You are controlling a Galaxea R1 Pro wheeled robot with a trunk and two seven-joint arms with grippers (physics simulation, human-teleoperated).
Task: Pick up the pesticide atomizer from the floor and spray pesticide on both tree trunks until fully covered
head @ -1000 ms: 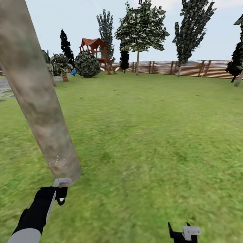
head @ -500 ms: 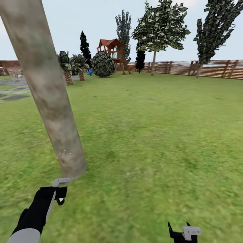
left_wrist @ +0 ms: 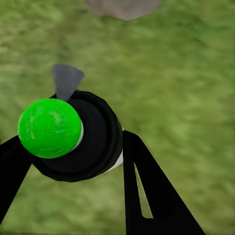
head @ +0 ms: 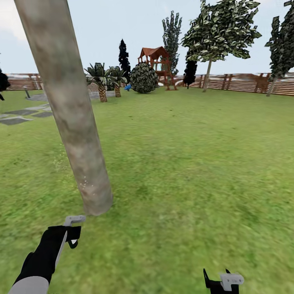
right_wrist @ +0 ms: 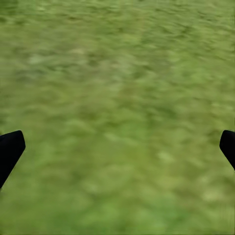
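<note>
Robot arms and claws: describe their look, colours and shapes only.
The left arm is black with a pale grey segment nearest the trunk and a light grey bracket at the wrist. The left claw has flat black tapering fingers, one slotted. The right claw shows black rounded fingertips.

A garden: wide grass lawn (head: 183, 163) ringed by a slatted wooden fence (head: 241, 83), with trees (head: 222, 32), a round bush (head: 143, 78), paving slabs (head: 20, 114) and probably a red-roofed play tower (head: 155, 61).
</note>
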